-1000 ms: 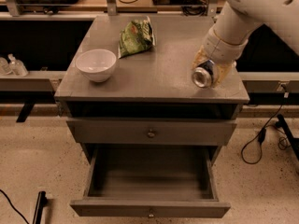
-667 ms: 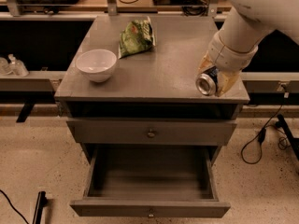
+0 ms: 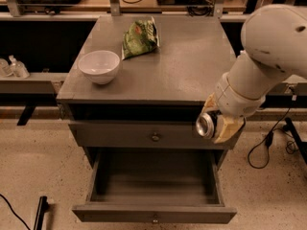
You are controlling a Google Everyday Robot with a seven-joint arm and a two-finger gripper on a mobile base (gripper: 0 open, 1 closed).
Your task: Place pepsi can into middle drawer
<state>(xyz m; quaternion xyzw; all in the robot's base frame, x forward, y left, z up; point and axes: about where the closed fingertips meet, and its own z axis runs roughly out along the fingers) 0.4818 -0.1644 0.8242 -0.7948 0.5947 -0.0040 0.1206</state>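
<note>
My gripper (image 3: 216,122) is shut on the pepsi can (image 3: 205,124), of which I mostly see the shiny silver end, turned toward the left. It holds the can on its side in front of the cabinet's right front corner. The can is about level with the tabletop. The middle drawer (image 3: 153,212) is pulled out below it, with a bare floor and a small knob on its front. The can hangs above the drawer's right side without touching it.
On the grey cabinet top (image 3: 192,66) stand a white bowl (image 3: 99,66) at the front left and a green snack bag (image 3: 139,36) at the back. The white arm (image 3: 268,56) reaches in from the right. Cables (image 3: 268,143) lie on the floor at the right.
The arm has carried the can from above the tabletop's right front corner forward and down past the front edge. It now hangs over the open drawer.
</note>
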